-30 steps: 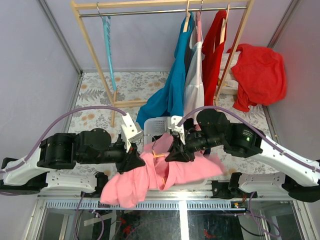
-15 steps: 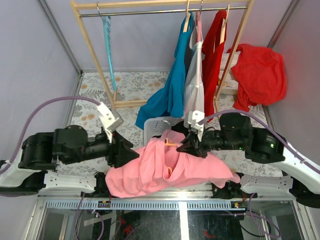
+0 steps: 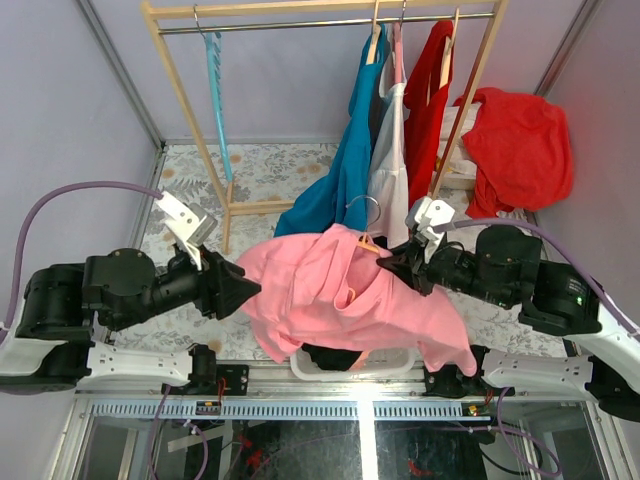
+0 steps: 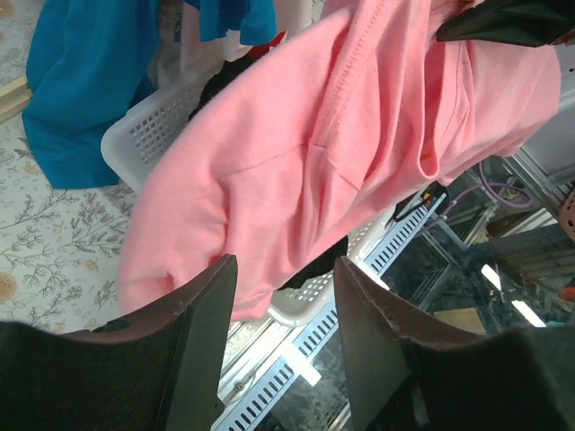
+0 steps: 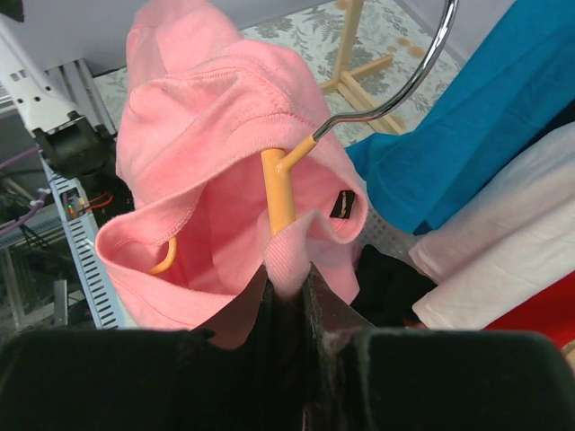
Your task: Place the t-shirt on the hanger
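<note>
**Pink shirt held aloft over the basket, hanger in its neck**

Fabric fills the middle of the top view: the bubblegum-pink t-shirt (image 3: 330,295) hangs in the air above the white basket (image 3: 300,366), spreading from its collar down towards 5 o'clock. None of it can be seen resting on the flowered surface (image 3: 265,170).

The orange hanger (image 5: 277,190) sits inside the neck opening. Its metal hook (image 3: 366,206) stands clear of the collar towards 12 o'clock, and one orange arm end curls out within the shirt in the right wrist view.

The right claw (image 3: 393,262) comes in from 3 o'clock. Its jaws are pinched narrow on a fold of the collar, right where the hanger's orange neck runs down into the cloth; whether the hanger itself is also gripped I cannot tell.

The left claw (image 4: 287,265) is at 9 o'clock of the shirt, tips pointing at the sleeve side. Its jaws stand apart with nothing between them, and the pink cloth lies just beyond the tips.

At 12 o'clock stands the wooden rack (image 3: 190,95), with a teal hanger (image 3: 215,85) at its 9 o'clock end and a blue shirt (image 3: 345,165), a white garment (image 3: 390,175) and a red garment (image 3: 430,95) at its 3 o'clock end.
</note>
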`<act>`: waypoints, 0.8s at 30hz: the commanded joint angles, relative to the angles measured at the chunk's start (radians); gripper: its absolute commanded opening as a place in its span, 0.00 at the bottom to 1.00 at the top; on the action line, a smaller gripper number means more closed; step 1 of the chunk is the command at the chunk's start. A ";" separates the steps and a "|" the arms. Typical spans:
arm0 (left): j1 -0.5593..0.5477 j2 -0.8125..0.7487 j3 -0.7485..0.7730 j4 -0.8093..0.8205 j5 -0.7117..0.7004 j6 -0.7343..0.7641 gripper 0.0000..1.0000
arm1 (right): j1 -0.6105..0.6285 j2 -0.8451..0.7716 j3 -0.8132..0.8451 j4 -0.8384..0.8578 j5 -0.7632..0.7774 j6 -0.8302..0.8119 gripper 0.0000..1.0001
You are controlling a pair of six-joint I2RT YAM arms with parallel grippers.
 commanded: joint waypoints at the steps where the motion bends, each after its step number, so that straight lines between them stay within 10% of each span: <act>1: 0.000 0.050 -0.013 0.036 -0.062 0.004 0.47 | -0.004 0.015 0.041 0.129 0.059 0.022 0.00; 19: -0.002 0.254 -0.053 0.063 -0.232 0.012 0.46 | -0.004 0.059 0.082 0.158 0.030 0.037 0.00; 24: -0.003 0.279 -0.034 0.071 -0.268 0.014 0.03 | -0.002 0.047 0.074 0.153 0.033 0.038 0.00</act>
